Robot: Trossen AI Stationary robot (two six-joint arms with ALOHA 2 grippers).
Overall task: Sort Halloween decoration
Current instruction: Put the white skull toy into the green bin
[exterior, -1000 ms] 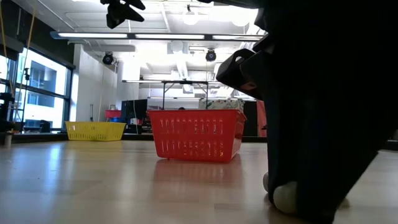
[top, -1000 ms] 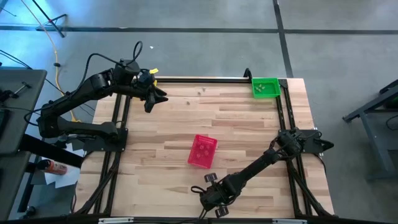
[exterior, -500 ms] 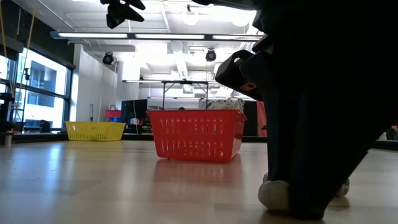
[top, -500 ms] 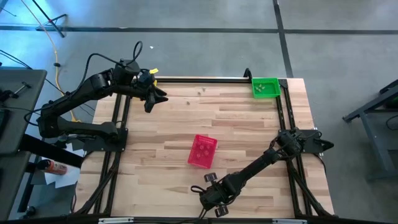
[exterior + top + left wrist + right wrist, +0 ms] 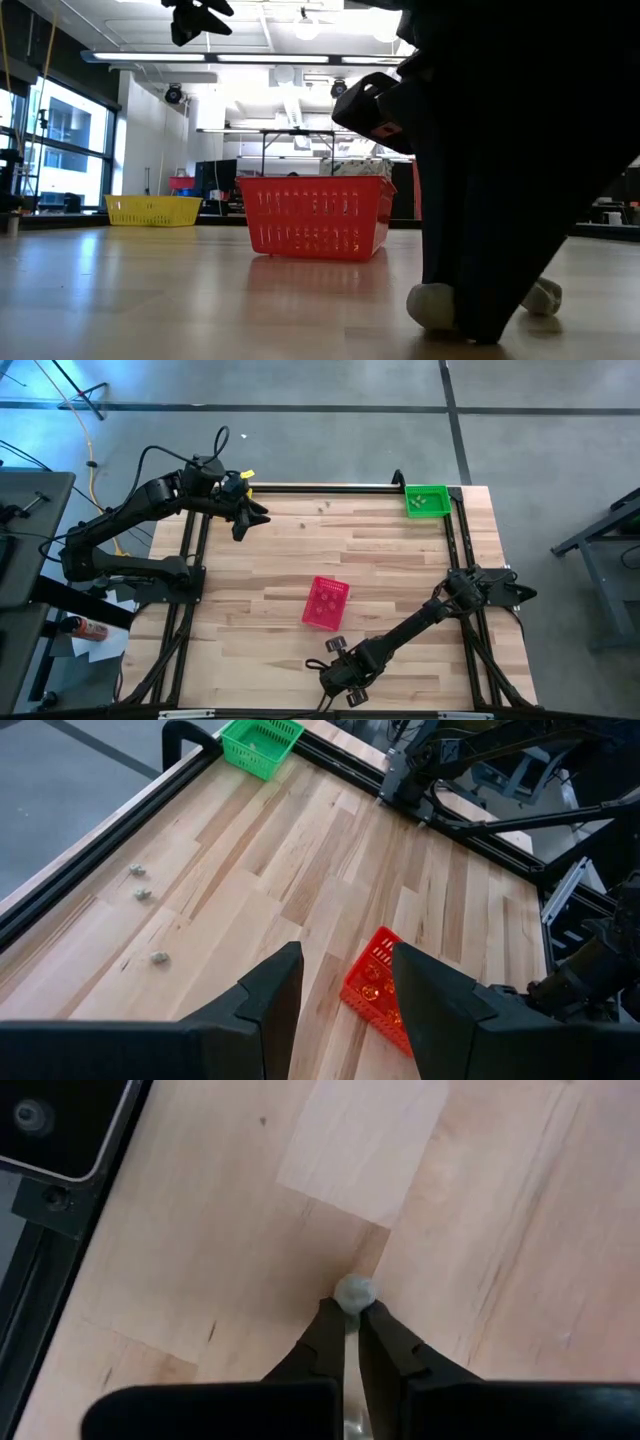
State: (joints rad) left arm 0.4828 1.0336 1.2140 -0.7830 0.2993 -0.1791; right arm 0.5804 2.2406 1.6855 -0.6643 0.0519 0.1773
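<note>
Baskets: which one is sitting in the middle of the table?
The pink basket. The green basket sits in the far right corner.

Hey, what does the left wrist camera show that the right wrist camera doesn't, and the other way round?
Only the left wrist view shows the green basket at the far corner, the pink basket mid-table with trinkets inside, three small pale trinkets lying loose near the table's edge rail, and the left gripper open above the table.

Only the right wrist view shows the right gripper shut, with a small pale round trinket at its fingertips; whether it is gripped cannot be told.

Both share the bare wooden table and its dark edge frame.
</note>
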